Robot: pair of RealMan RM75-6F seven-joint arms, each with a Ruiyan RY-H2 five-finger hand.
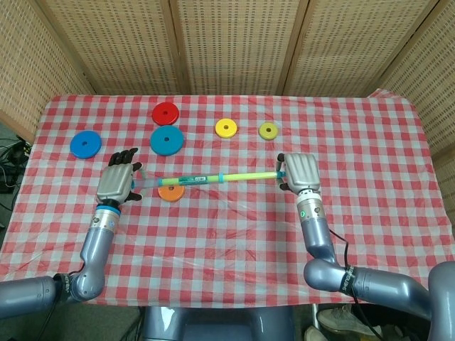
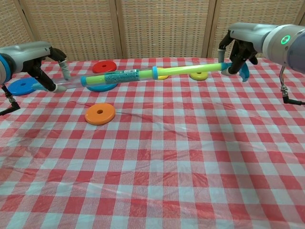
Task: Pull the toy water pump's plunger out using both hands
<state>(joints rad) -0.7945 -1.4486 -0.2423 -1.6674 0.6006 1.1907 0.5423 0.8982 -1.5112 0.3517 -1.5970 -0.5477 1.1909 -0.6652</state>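
Two hands: both engaged on one toy, held above the counter.
Counter (image 1: 370, 142): covered by a red-and-white checked cloth; woven screens stand behind it.
Left hand (image 1: 116, 182): seen at the left of both views; fingers (image 2: 62, 70) wrapped round the pale, clear end of the toy, thumb side toward the robot.
Right hand (image 1: 299, 172): at the right; fingers clamped on the blue handle at the toy's other end.
Toy water pump (image 2: 119, 76): spans the gap between the hands, clear of the cloth, tilted so the right end sits higher in the chest view. Teal labelled barrel lies toward the left hand.
Plunger (image 2: 190, 69): yellow-green rod, showing from a blue collar on the barrel out to the right hand; a long stretch is exposed.
Large teal disc (image 1: 167, 140): flat on the cloth, beyond the barrel.
Blue disc (image 1: 85, 144): near the left edge, apart from the others.
Red disc (image 1: 165, 113): just beyond the teal one.
Orange disc (image 2: 100, 114): on the cloth below the barrel, nearer the robot.
Yellow disc (image 1: 226, 128): mid-counter, far side.
Olive disc (image 1: 268, 130): just beside the yellow one, to its right.
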